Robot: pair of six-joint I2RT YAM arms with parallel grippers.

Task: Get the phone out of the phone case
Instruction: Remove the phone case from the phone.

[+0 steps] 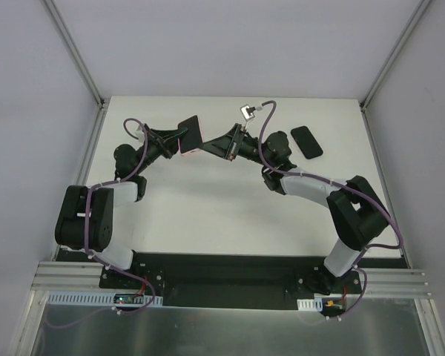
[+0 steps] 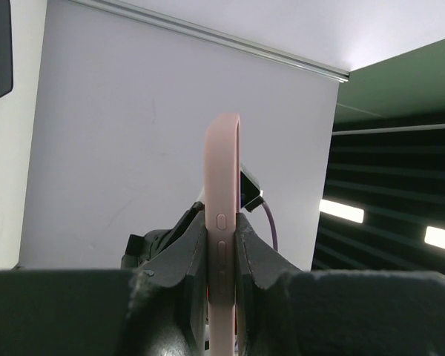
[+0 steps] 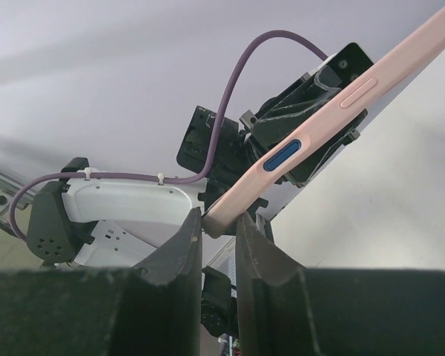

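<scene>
Left wrist view: both grippers are holding the case [image 2: 222, 185] up in the air, and the removal is looking not yet done.
The left gripper [image 2: 221, 221] is clamping the case across its flat faces, edge-on to the camera, while the right gripper [image 3: 217, 219] is pinching one corner. From above, a dark face is showing inside the pink rim, so I am judging the phone [image 1: 190, 133] to be sitting in the case; the wrist views are not showing it. Working it free is what is remaining. A black slab [image 1: 307, 142] is lying on the table [image 1: 230, 215], well apart to the right.
</scene>
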